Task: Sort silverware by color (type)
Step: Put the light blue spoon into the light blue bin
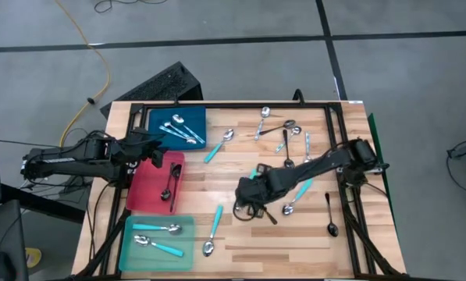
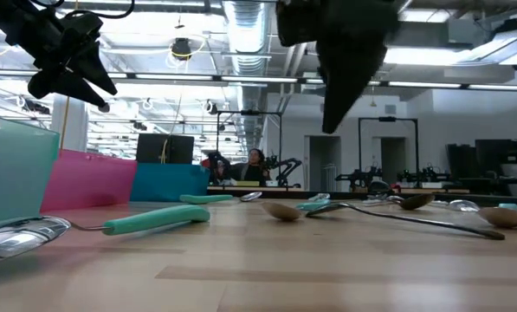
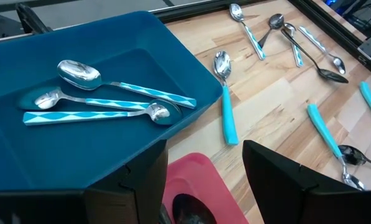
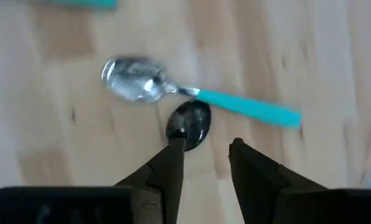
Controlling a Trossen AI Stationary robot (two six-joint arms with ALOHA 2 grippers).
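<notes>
Hovering right gripper (image 4: 204,152) part open, empty, over black spoon (image 4: 190,123), seen best by wrist view.

Trays: blue tray (image 1: 192,117) at 11 o'clock, red tray (image 1: 143,195) at 9, teal tray (image 1: 131,254) at 7. Blue tray holds silver spoons with turquoise-and-white diamond-patterned handles (image 3: 151,93). Red tray holds two black spoons (image 1: 168,184). Table (image 1: 248,242) is light wood planks. Plain turquoise-handled spoon (image 1: 215,230) at 6. All-black spoon (image 1: 330,215) at 4. Both arms dark.
</notes>
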